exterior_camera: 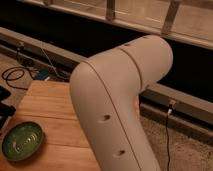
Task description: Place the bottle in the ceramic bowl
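Note:
The green ceramic bowl (22,141) sits on the wooden table (50,107) at the lower left; it holds nothing. The bottle is hidden behind my large white arm (120,105), which fills the middle of the camera view. The gripper is not in view; the arm covers where it would be.
A black cable (17,75) coils on the floor beyond the table's far left corner. A dark object (4,109) sits at the table's left edge. A metal rail and dark wall run across the back. Carpeted floor lies to the right.

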### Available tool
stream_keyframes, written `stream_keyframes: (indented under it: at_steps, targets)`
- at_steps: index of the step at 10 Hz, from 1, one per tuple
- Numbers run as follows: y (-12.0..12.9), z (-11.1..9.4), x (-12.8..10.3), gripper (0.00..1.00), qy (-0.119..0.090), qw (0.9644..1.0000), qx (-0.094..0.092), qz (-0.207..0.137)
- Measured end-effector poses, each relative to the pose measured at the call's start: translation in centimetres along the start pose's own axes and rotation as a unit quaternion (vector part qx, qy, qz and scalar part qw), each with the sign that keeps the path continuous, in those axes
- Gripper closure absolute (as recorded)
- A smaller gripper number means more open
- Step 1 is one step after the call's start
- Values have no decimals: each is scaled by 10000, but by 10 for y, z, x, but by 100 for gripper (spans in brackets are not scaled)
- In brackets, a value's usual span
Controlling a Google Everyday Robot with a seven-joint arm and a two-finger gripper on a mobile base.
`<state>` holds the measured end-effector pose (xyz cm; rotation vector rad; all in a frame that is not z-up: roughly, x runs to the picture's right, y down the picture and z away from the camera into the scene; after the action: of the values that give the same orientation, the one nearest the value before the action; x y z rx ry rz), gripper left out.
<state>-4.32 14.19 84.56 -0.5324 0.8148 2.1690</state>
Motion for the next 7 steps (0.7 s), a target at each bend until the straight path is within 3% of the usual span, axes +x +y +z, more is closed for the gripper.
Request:
stream_keyframes:
  at_steps: [3,5,7]
  targets:
    - [0,30,2,35,411,9990,187,-46]
    - [-2,39,1,37,561,9982,222,-58]
    - [-1,34,2,56,522,9984,174,-128]
